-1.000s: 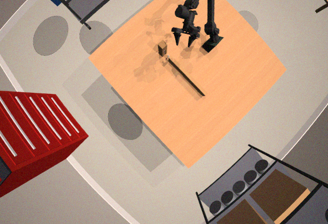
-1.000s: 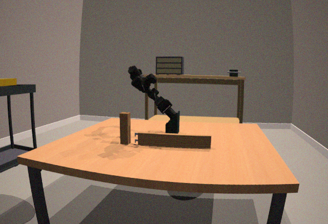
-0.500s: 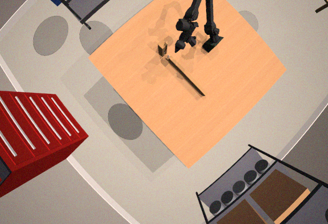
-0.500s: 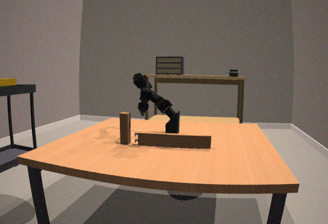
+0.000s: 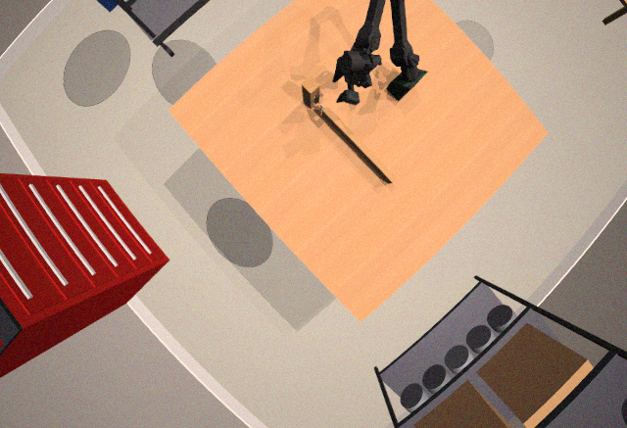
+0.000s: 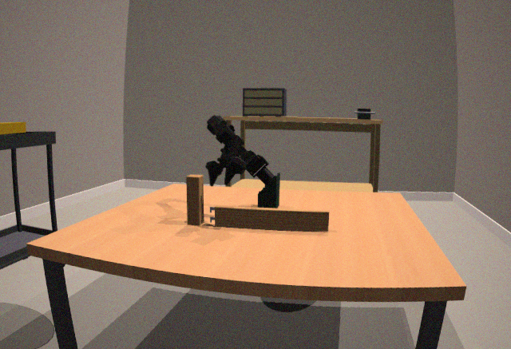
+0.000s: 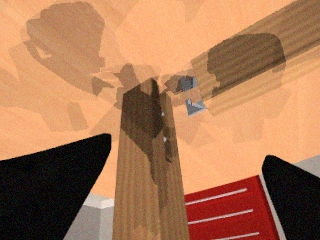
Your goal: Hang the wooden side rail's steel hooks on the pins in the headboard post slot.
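The wooden table (image 5: 405, 220) (image 6: 263, 263) (image 7: 235, 15) comes first, and the long wooden rail (image 5: 354, 145) (image 6: 271, 219) (image 7: 295, 35) stands on its thin edge on top of it. Its two steel hooks (image 5: 317, 108) (image 6: 211, 209) (image 7: 195, 106) poke toward the post (image 5: 307, 97) (image 6: 195, 200) (image 7: 140, 185), close by but not on it. The post stands up straight, and the little pins (image 7: 165, 139) show inside its slot. Farther back, the gripper (image 5: 337, 90) (image 6: 220, 184) (image 7: 188, 152) hangs up high with its fingers spread wide and nothing in them. I think the job now is to get to the hook end of the rail and pick it up. The fingers should turn so one goes on each flat side, then come straight down, missing the post and the hooks. Grab near the hooks, but leave them room to go in the slot. Squeeze well, because a loose hold could let the long rail twist. Then lift just the hook end a bit above the pins, let the far end stay on the table, line up, slide in and lower gently. Way behind is a tall bench (image 6: 305, 119) with a box of drawers (image 6: 263, 102) on it.
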Robot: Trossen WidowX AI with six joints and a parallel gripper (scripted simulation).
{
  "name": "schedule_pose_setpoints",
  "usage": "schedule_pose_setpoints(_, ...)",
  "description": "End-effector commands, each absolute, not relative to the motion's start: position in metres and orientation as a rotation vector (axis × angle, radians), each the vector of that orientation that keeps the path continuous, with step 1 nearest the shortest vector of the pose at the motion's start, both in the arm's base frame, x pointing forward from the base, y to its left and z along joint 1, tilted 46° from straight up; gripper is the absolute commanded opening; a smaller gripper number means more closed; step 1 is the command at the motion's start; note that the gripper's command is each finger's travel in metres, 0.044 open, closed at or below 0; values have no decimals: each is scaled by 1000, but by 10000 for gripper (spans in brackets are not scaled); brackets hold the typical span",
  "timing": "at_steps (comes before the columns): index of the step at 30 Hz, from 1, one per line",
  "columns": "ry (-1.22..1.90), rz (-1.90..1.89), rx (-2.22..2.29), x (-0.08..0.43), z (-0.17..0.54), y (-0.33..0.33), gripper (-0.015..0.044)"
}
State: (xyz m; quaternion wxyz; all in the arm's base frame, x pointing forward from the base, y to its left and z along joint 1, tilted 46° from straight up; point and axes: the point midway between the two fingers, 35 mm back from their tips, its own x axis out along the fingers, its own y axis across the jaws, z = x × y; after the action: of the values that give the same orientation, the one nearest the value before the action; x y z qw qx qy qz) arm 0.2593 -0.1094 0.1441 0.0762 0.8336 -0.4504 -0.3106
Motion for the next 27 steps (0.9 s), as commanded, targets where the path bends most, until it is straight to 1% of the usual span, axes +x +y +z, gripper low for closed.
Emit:
schedule_pose_setpoints(1, -1347, -935, 2475, 258, 144, -111, 440)
schedule_pose_setpoints(18, -1351, -937, 2476, 259, 144, -111, 440)
schedule_pose_setpoints(27, -1584, -988, 2525, 282, 153, -108, 440)
